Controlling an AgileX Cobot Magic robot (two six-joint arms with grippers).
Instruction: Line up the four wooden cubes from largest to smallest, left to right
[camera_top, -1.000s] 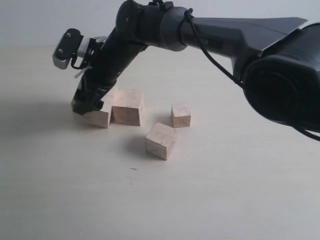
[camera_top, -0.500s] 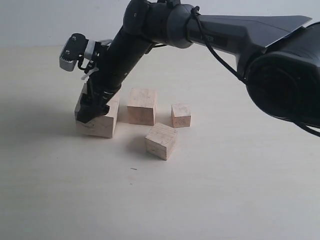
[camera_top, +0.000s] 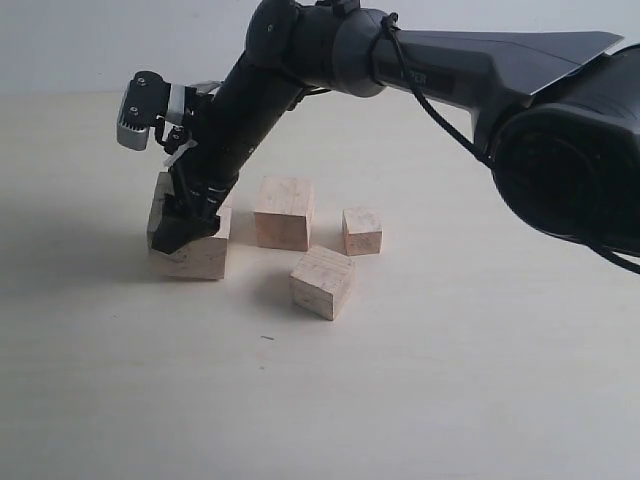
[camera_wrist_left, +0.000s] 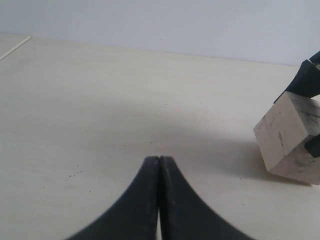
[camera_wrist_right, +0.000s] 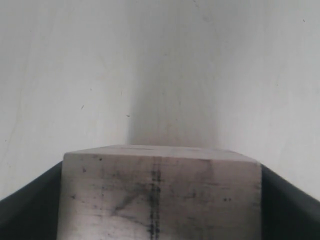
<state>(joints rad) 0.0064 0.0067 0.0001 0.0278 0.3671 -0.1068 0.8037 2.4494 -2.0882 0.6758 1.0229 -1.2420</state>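
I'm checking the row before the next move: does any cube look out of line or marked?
Yes. One mid-sized cube sits in front of the others, turned at an angle, out of the row. The largest cube, gripped by the right gripper, shows dark scuff marks.

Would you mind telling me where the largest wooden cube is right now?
In the exterior view the largest cube is the leftmost of the four, gripped by the right gripper, with a gap to the neighbouring cube on its right.
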